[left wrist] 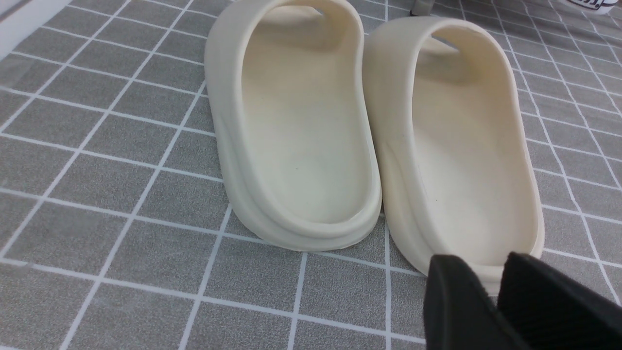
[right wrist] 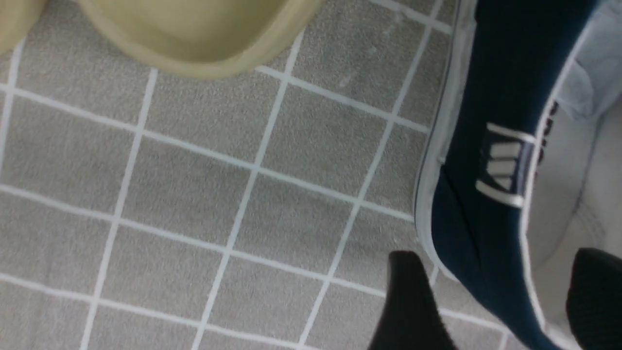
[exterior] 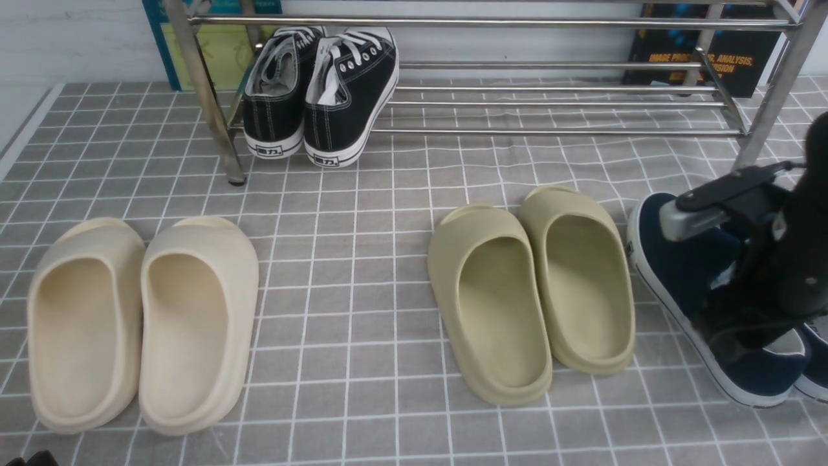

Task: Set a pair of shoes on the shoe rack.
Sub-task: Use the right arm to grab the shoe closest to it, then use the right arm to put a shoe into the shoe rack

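Note:
Two navy-blue slip-on shoes with white soles stand at the far right of the checked cloth: one (exterior: 679, 272) in full view, the other (exterior: 816, 362) mostly cut off by the frame edge. My right gripper (exterior: 734, 327) is open and straddles the near shoe's side wall (right wrist: 481, 209) by the heel. One finger (right wrist: 408, 306) is outside and the other (right wrist: 597, 296) is inside over the pale lining. The silver shoe rack (exterior: 556, 131) stands at the back. My left gripper (left wrist: 491, 287) is partly open and empty, low at the front left.
Black lace-up sneakers (exterior: 320, 97) rest on the rack's lower bars at its left end. Cream slides (exterior: 142, 323) lie front left, right by my left gripper. Olive slides (exterior: 533, 291) lie in the middle, just left of the navy shoes. Books lean behind the rack.

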